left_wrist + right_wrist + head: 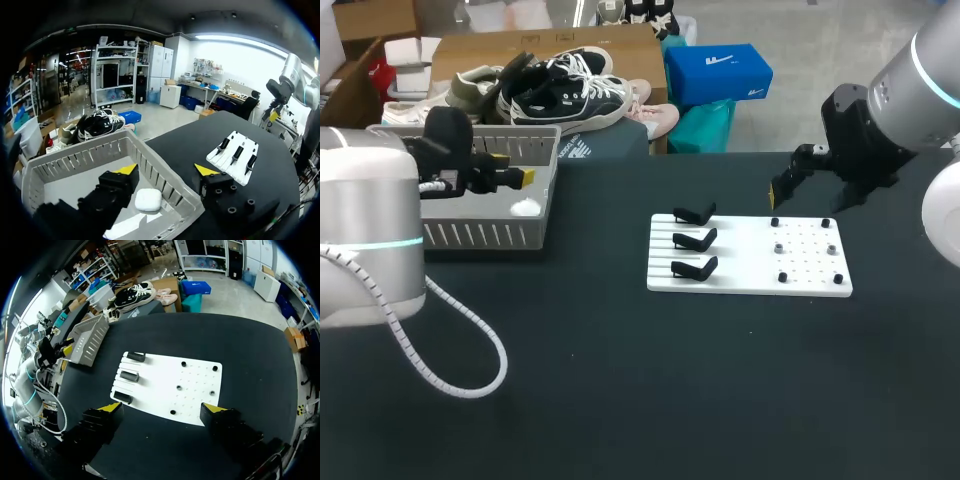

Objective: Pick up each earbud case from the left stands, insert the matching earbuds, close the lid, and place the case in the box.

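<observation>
A white earbud case (148, 199) with its lid closed lies on the floor of the grey basket (75, 157), just under my left gripper (166, 170). That gripper is open, its yellow tips clear of the case. From overhead, the left gripper (515, 168) hovers over the basket (480, 235) with the case (525, 207) below it. The white board (750, 258) carries three empty black stands (694, 240) on its left side. My right gripper (815, 195) hangs open behind the board's far edge; its own camera shows the board (170, 385) and stands (129, 376) ahead of the right gripper (163, 408).
Small black pegs (805, 250) dot the board's right half. My left arm's white cable (450, 340) loops over the table at the front left. The basket stands at the table's back left edge.
</observation>
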`<state>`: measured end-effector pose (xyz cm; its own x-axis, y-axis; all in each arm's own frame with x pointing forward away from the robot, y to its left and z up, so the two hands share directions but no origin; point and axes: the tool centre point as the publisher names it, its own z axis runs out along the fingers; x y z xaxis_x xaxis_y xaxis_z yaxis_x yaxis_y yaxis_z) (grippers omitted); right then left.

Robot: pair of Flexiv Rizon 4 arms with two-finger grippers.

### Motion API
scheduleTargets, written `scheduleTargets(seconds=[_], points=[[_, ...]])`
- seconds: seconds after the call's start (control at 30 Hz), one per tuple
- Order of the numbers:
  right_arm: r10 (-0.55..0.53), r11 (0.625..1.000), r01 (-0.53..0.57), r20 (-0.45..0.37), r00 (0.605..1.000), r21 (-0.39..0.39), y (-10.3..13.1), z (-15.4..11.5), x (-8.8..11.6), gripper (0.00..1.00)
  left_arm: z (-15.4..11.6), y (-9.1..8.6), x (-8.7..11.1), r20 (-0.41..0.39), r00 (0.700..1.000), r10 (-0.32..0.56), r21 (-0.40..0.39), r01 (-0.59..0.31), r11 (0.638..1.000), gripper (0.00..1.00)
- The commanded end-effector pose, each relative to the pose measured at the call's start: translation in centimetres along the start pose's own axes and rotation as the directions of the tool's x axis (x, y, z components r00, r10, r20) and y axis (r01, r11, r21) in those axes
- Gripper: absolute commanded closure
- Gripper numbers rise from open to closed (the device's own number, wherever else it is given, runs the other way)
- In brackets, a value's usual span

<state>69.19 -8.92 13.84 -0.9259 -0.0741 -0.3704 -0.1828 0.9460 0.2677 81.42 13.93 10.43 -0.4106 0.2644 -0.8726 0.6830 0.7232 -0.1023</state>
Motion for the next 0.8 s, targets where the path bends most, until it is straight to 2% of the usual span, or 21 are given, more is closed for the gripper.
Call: scheduleTargets(seconds=[0.03,0.23,0.33,0.47,0.8], points=[[0.002,1.0,-0.002,0.007,1.0,0.004,0.0,-0.1,0.3,0.0,-2.7,-3.3,-0.1,0.102,0.995,0.016,-0.114,-0.004,0.994,0.0],[0.002,1.0,-0.002,0.007,1.0,0.004,0.0,-0.1,0.3,0.0,-3.7,-8.1,-0.7,0.162,0.987,0.017,0.045,-0.024,0.999,0.0],[0.002,1.0,-0.002,0.007,1.0,0.004,0.0,-0.1,0.3,0.0,-4.2,-9.8,-0.4,0.174,0.985,-0.007,0.108,-0.012,0.994,0.0],[0.002,1.0,-0.002,0.007,1.0,0.004,0.0,-0.1,0.3,0.0,-4.4,-11.9,0.1,0.139,0.99,0.02,0.193,-0.047,0.98,0.0],[0.002,1.0,-0.002,0.007,1.0,0.004,0.0,-0.1,0.3,0.0,-4.4,-11.9,0.1,0.139,0.99,0.02,0.193,-0.047,0.98,0.0]])
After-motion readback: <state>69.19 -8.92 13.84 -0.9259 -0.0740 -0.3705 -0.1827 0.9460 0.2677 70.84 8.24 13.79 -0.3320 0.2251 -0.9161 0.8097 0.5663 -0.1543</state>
